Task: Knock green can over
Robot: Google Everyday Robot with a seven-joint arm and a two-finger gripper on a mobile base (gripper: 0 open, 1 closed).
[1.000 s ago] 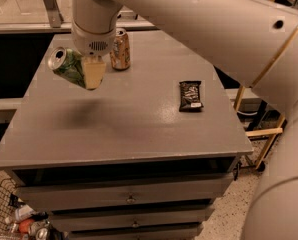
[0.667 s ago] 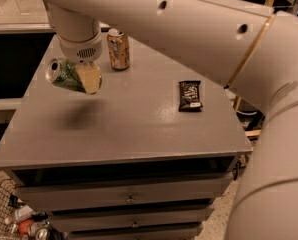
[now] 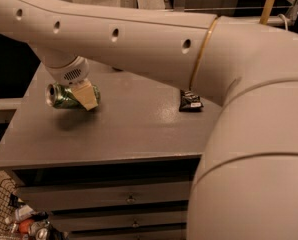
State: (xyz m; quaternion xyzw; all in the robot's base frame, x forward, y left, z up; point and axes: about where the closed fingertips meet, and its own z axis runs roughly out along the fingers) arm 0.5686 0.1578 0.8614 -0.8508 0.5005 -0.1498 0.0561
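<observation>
The green can (image 3: 62,96) lies on its side, its silver top facing left, over the left part of the grey table (image 3: 124,134). It casts a shadow on the table just below it. My gripper (image 3: 84,100) reaches down from the big cream arm and is shut on the can's right half. One cream finger (image 3: 88,97) shows in front of the can; the other is hidden behind it. The can seems to hang slightly above the tabletop.
A black snack packet (image 3: 190,102) lies on the right of the table, partly under my arm. My arm hides the far side of the table. Drawers (image 3: 131,199) sit below the tabletop. A wire basket with litter (image 3: 19,223) stands on the floor at the lower left.
The gripper and can have moved down toward the tabletop; the can has turned from tilted to lying level. The arm has shifted and now hides the orange can.
</observation>
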